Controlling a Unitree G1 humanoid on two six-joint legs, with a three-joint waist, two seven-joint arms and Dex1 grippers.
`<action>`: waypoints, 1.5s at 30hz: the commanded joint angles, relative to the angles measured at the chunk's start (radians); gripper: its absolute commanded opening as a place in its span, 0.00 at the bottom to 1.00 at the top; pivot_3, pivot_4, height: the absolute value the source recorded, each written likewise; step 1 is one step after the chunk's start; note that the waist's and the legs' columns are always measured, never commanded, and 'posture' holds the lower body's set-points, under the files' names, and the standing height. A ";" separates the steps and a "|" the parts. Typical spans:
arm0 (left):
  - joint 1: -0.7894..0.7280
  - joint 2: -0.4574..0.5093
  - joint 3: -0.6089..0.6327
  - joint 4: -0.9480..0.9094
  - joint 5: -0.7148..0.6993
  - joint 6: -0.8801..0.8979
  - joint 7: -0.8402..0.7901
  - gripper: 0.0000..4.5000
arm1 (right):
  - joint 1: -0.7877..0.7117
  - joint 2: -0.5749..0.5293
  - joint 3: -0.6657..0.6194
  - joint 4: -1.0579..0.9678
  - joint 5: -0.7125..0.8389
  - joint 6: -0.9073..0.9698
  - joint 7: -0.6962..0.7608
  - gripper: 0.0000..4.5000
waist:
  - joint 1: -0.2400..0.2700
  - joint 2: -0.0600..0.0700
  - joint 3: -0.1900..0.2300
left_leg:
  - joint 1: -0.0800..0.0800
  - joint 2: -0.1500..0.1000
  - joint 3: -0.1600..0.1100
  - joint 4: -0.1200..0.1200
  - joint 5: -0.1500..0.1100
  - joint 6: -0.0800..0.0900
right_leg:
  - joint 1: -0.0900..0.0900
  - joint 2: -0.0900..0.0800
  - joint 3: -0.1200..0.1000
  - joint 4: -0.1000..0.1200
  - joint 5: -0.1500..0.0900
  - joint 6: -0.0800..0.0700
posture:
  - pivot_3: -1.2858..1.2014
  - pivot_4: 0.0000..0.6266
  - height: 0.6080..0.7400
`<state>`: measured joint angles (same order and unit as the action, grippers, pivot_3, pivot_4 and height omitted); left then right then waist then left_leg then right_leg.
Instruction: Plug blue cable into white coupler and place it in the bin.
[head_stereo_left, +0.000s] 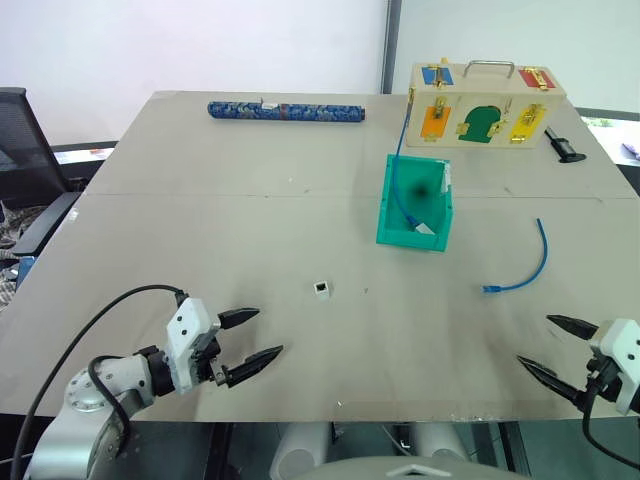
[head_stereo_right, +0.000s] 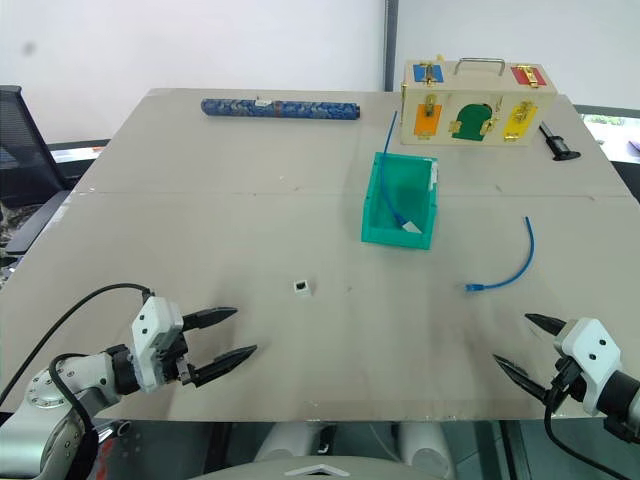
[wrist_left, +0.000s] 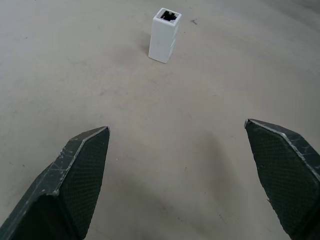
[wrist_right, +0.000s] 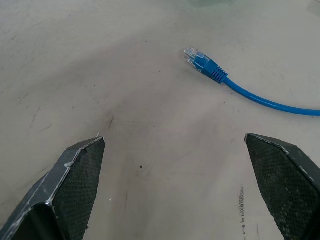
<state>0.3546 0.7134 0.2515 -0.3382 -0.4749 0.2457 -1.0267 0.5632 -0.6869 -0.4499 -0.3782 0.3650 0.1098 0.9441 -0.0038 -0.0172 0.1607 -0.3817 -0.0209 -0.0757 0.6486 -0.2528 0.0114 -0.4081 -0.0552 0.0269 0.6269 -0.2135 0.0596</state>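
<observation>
Lying loose on the right half of the worktop (head_stereo_left: 200, 230), the blue cable (head_stereo_left: 527, 270) is what we see first: a short, gently curved bright-blue lead with its plug end toward the near edge and its other end curving away toward the far side. In the right wrist view we can make out the clear plug tip and ribbed blue boot (wrist_right: 204, 63) resting flat on the surface. We find the white coupler (head_stereo_left: 321, 289) well apart from it, standing upright near the middle of the worktop with its dark socket facing up. Between and beyond them sits the bin (head_stereo_left: 398, 236), teal-green and open-topped; a second, longer blue cable (head_stereo_left: 400, 165) runs from the far side down into it, and something small and white lies at its bottom.

Our left end effector (head_stereo_left: 250, 337) hovers low near the front edge, its two black fingers spread wide and empty, aimed toward the coupler but short of it. Our right end effector (head_stereo_left: 558, 346) hangs at the front right corner, fingers likewise spread with nothing between them, the cable's plug ahead of it and untouched.

Along the far edge we see a wooden box with coloured latched doors (head_stereo_left: 486, 105), a small black tool (head_stereo_left: 563, 147) just beside it, and a long blue patterned roll (head_stereo_left: 286, 111).
</observation>
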 joint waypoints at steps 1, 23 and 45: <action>-0.026 -0.007 0.011 -0.030 -0.047 0.019 0.008 0.99 | -0.021 -0.009 -0.019 -0.020 0.009 -0.005 -0.009 0.98 | 0.000 0.000 0.000 | 0.000 0.000 0.000 0.000 0.000 0.000 | 0.000 0.000 0.000 0.000 0.000 0.000 | 0.52 0.24 0.99; 0.019 0.028 -0.009 -0.224 -0.127 0.043 -0.073 1.00 | -0.713 -0.310 0.455 0.204 -0.155 0.233 0.140 0.62 | -0.006 0.000 0.001 | 0.000 0.000 0.003 0.001 0.000 0.001 | 0.000 0.001 0.000 0.000 0.002 -0.004 | 0.52 0.24 0.99; 0.024 -0.003 -0.048 -0.222 -0.095 0.001 -0.039 1.00 | -1.013 -0.179 0.775 0.094 -0.267 0.448 0.277 0.01 | -0.014 0.002 0.003 | 0.000 0.000 0.001 0.001 0.000 0.001 | 0.000 0.001 0.000 -0.001 0.003 -0.004 | 0.52 0.24 0.99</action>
<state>0.3907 0.7131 0.2098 -0.5537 -0.5715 0.2701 -1.0654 -0.3897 -0.9012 0.2857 -0.1865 0.0969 0.4687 1.2337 -0.0179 -0.0151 0.1633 -0.3818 -0.0209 -0.0754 0.6491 -0.2531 0.0120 -0.4085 -0.0543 0.0270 0.6264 -0.2106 0.0555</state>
